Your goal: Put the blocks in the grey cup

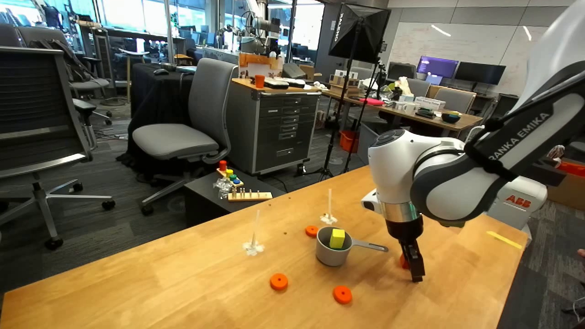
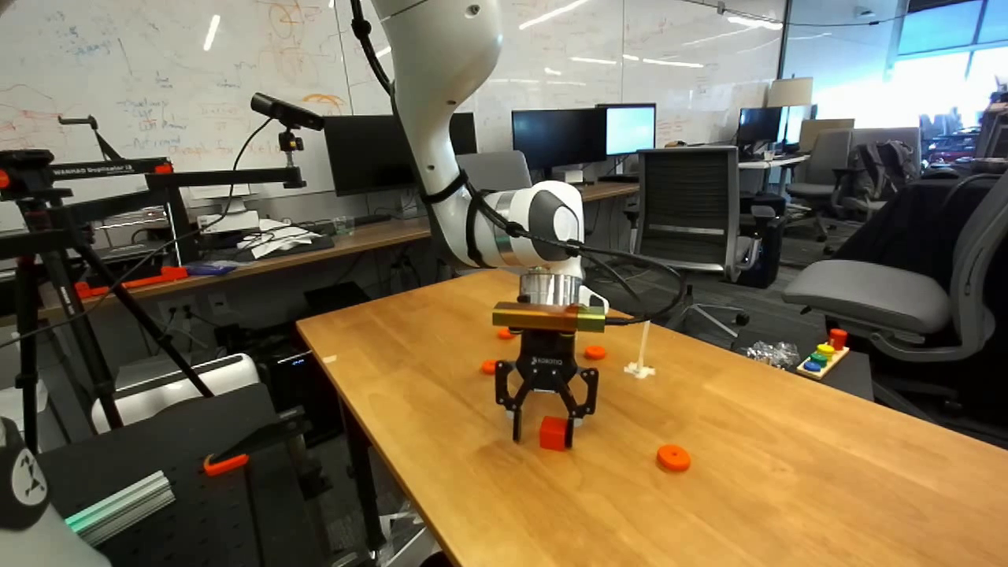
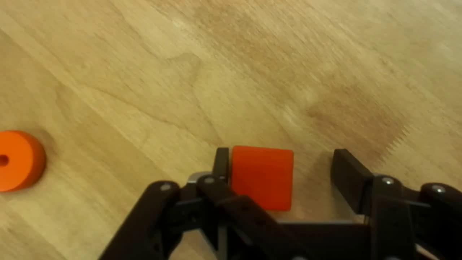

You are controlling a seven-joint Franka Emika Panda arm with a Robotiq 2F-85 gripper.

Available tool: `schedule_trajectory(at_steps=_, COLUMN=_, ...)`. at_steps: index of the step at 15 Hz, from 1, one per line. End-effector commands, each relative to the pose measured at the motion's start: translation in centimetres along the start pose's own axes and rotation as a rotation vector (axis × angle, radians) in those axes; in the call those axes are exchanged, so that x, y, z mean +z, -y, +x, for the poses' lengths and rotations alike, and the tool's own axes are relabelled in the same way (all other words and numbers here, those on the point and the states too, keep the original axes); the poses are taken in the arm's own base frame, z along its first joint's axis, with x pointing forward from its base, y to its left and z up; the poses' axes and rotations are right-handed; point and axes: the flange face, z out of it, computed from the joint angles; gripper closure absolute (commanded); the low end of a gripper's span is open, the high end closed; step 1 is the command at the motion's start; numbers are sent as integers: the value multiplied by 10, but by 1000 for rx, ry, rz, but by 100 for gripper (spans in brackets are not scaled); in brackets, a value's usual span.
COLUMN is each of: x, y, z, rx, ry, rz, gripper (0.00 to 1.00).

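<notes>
Straddling red cube block (image 3: 264,176) on lt. brown wooden bench (image 2: 772,465) w/ black two-finger claw (image 3: 280,164) spread wide, w/ gap on one side. In ext. view, can see yellow cube block (image 1: 337,238) inside round grey long-handled cup (image 1: 331,257).

Counting now across one wooden table (image 2: 787,472): four orange discs (image 2: 673,461) in an exterior view, three far, one near right! On to cubes, making it two in plain sight: one red block (image 3: 262,173), one yellow block (image 1: 337,237) inside one grey cup (image 1: 329,256). Bright enough below to count. And adding two white sticks (image 1: 330,201) in an exterior view, far side, one left, one right!
</notes>
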Motion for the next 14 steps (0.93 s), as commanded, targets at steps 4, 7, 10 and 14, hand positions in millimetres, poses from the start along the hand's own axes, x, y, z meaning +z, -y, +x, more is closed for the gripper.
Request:
schedule_trajectory(at_steps=4, x=-10, y=-1, z=10, rx=20, ry=-31, rz=-10, gripper=79)
schedule_trajectory(at_steps=7, x=-15, y=9, z=6, rx=-2, ry=-38, rz=11, gripper=87)
schedule_trajectory(at_steps=10, x=-33, y=37, z=14, rx=-40, ry=-71, rz=-20, gripper=87)
schedule_trajectory(at_steps=14, x=-63, y=73, z=38, rx=-85, ry=-123, rz=-54, gripper=87)
